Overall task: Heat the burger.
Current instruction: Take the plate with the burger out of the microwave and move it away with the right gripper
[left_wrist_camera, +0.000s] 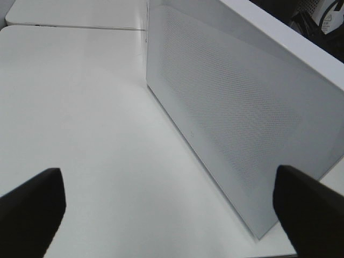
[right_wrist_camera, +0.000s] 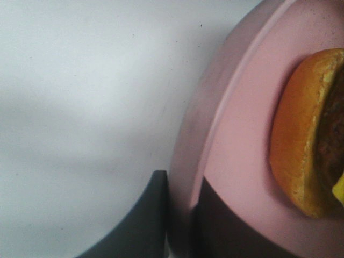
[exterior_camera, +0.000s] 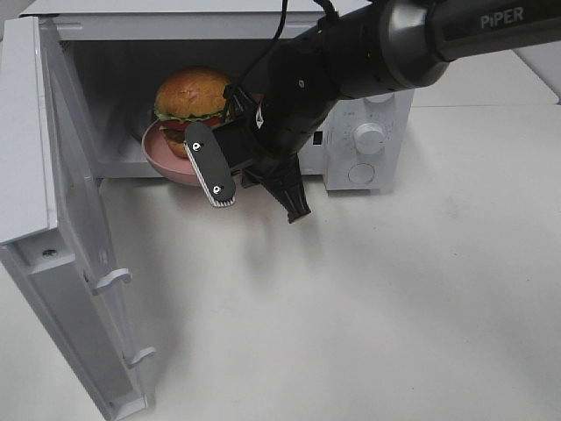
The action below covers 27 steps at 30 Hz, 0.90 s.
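1. Exterior high: microwave door (exterior_camera: 79,263) wide open at 8 o'clock, nearest cam.
2. Left gripper (left_wrist_camera: 172,209) spread wide, empty, beside the door.
3. Right gripper (right_wrist_camera: 180,215) pinched on pink plate (exterior_camera: 162,158) rim.
4. Burger (exterior_camera: 191,98) on plate, half inside cavity at 11 o'clock.
5. Risk: rim grip slips, plate tips, burger slides off.

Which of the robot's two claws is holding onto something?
The right claw. It is shut on the rim of the pink plate carrying the burger at the mouth of the microwave. The left claw is open over the bare table.
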Tool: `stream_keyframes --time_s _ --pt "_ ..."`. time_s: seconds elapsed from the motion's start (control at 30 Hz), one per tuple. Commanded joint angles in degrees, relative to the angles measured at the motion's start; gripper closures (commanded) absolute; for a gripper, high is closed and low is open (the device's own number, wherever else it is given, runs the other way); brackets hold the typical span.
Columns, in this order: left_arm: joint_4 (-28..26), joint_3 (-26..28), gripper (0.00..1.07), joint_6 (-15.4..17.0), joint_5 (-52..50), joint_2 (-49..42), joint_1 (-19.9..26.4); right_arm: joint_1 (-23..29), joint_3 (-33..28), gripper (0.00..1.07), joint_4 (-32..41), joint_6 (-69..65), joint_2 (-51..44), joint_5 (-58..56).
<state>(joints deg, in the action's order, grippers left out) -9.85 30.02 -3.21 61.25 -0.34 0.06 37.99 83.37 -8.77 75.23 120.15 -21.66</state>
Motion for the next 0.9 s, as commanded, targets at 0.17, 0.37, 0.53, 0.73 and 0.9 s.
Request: stream_keyframes --time_s 0.17,0.37,0.53,0.73,0.9 --pt "-0.5 -0.1 0.09 0.2 -0.3 -0.9 0.1 0.2 -7.8 1.07 -0.7 0.1 -6.5 9.7" --pt "-0.5 -0.1 0.09 0.2 -0.3 -0.9 0.1 0.2 -14.2 1.07 -0.7 0.1 -10.3 12.8" --pt "-0.5 -0.1 0.09 0.2 -0.3 -0.9 0.1 0.2 -19.4 1.07 -0.7 0.1 -13.6 16.0" --pt "-0.5 -0.1 0.09 0.2 -0.3 -0.9 0.1 0.2 -28.0 1.07 -0.7 -0.1 -19.0 22.4" --pt "-0.5 -0.1 0.09 0.2 -0.3 -0.9 0.1 0.2 -33.2 1.07 -0.7 -0.1 -22.8 24.0"
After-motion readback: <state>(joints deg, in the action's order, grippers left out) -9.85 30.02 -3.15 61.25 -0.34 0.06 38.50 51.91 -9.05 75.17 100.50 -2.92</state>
